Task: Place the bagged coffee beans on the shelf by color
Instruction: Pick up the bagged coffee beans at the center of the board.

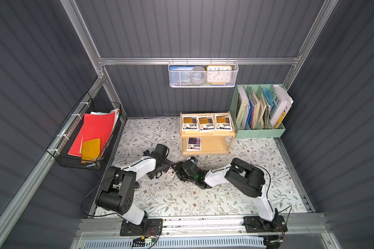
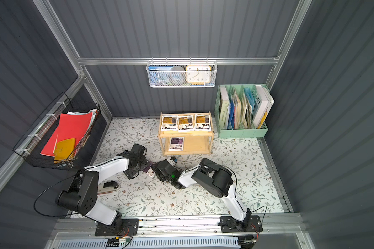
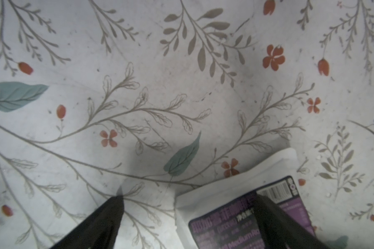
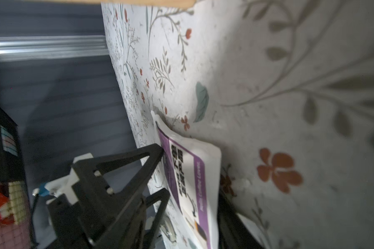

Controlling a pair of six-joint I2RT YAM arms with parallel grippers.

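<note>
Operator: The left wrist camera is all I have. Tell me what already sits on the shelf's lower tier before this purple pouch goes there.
Observer: One purple pouch lies flat on the lower tier of the shelf, at the end nearer the left arm.
Operator: Report the right arm.
Observer: The right gripper is at the pouch on the table, on the side opposite the left gripper. It is still closing and does not grip yet.
</note>
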